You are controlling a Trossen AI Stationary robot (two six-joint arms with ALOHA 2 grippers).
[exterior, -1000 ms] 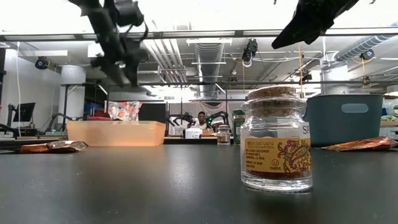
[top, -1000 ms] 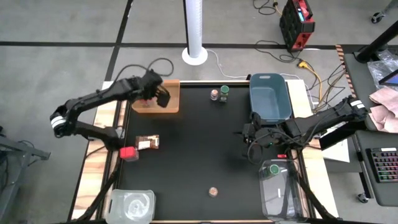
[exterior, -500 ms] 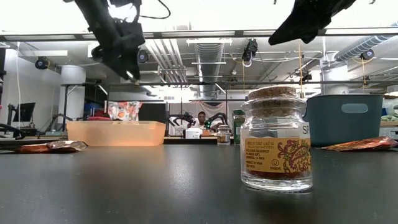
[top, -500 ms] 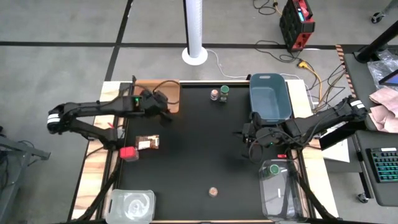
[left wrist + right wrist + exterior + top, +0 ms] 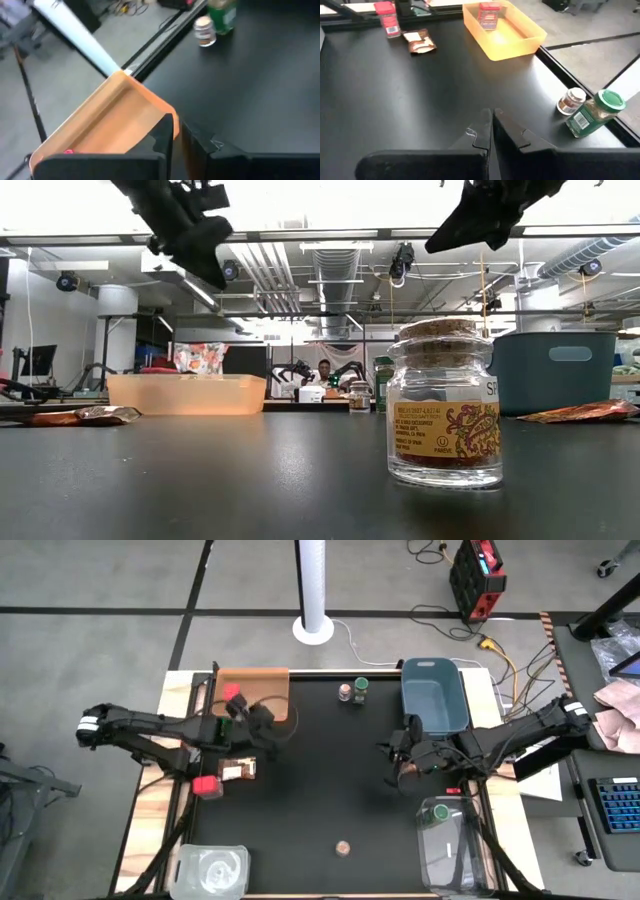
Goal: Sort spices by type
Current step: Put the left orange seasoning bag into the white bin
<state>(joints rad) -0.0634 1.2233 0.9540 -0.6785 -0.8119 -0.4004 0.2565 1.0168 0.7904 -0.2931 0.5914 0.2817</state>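
Observation:
My left gripper (image 5: 266, 732) hovers shut above the black mat, just near of the orange tray (image 5: 262, 685), which holds a red box (image 5: 232, 692). A second red box (image 5: 207, 785) and a brown packet (image 5: 238, 769) lie at the mat's left edge. A tan-capped jar (image 5: 345, 692) and a green-capped jar (image 5: 361, 688) stand at the far edge. A cork-lidded jar (image 5: 445, 405) stands near the front edge. My right gripper (image 5: 396, 766) hangs shut in the air right of centre.
A blue tub (image 5: 435, 695) stands at the far right. A clear container (image 5: 455, 845) at the near right holds a green-capped jar (image 5: 432, 815). Another clear container (image 5: 212, 865) sits at the near left. The mat's middle (image 5: 320, 770) is bare.
My left gripper has swung from above the orange tray toward the near edge and the mat's middle, rolling as it went, and has shut its fingers. The red box in the tray, hidden under the arm before, now shows.

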